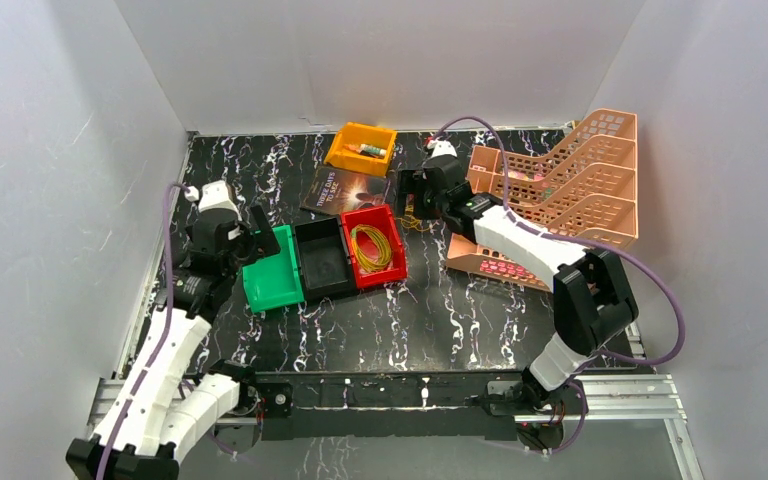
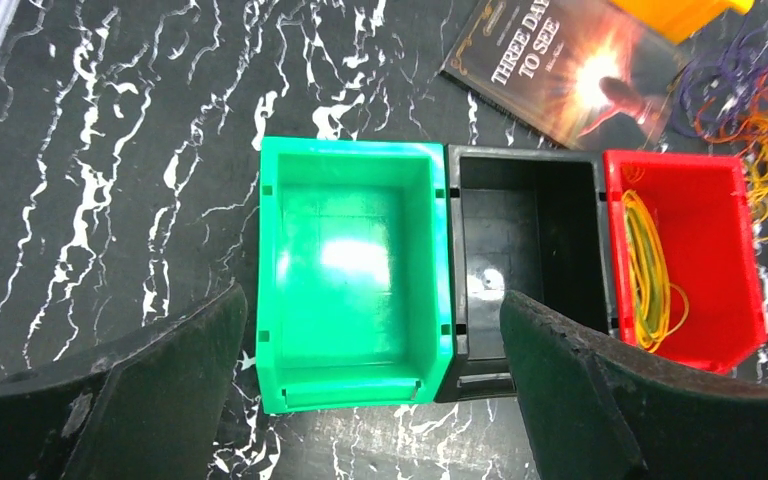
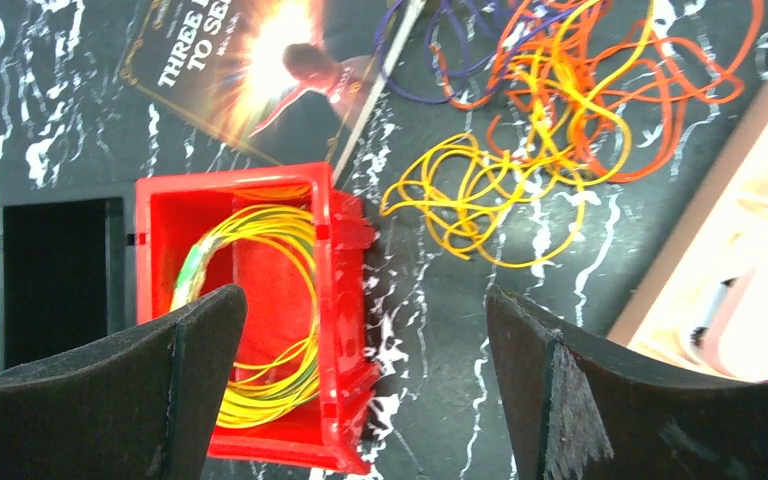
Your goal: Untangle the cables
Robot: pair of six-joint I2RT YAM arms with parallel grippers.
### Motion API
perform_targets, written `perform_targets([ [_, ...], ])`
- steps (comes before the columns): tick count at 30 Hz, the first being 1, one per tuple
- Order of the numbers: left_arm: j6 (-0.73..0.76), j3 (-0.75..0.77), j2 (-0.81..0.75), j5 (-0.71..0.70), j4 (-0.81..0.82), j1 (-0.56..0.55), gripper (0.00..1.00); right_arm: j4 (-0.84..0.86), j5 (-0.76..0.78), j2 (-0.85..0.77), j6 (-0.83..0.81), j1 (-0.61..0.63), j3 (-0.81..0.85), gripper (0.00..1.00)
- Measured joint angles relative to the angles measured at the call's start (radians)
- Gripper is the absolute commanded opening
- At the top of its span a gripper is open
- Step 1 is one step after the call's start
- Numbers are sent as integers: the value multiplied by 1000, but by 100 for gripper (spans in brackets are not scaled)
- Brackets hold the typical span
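A tangle of thin yellow, orange and purple cables point(image 3: 550, 110) lies on the black marbled table right of the red bin; it also shows in the left wrist view point(image 2: 750, 120) and, partly hidden by the right gripper, in the top view point(image 1: 415, 222). A coil of yellow cable point(image 1: 376, 247) lies in the red bin point(image 1: 392, 274), seen too in the right wrist view point(image 3: 260, 300) and the left wrist view point(image 2: 650, 275). My right gripper point(image 3: 365, 345) is open and empty above the red bin's right edge. My left gripper point(image 2: 375, 345) is open and empty over the green bin point(image 2: 350, 270).
A black bin point(image 1: 321, 260) stands between the green bin point(image 1: 272, 270) and the red one. A book point(image 1: 345, 188) and an orange bin point(image 1: 361, 148) lie behind them. Stacked pink trays point(image 1: 570, 180) stand at the right.
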Motion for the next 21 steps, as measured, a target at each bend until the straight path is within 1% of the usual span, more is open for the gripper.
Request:
perform_targets([
  [5, -32, 60, -67, -4, -66, 0, 98, -5, 56, -6, -29, -26, -5, 98],
  [11, -100, 67, -127, 73, -121, 0, 98, -22, 89, -6, -50, -66, -14, 98],
  [17, -173, 27, -137, 151, -120, -2, 98, -22, 91, -6, -54, -111, -14, 99],
  [21, -202, -14, -116, 151, -105, -39, 98, -18, 77, 0, -53, -141, -14, 98],
])
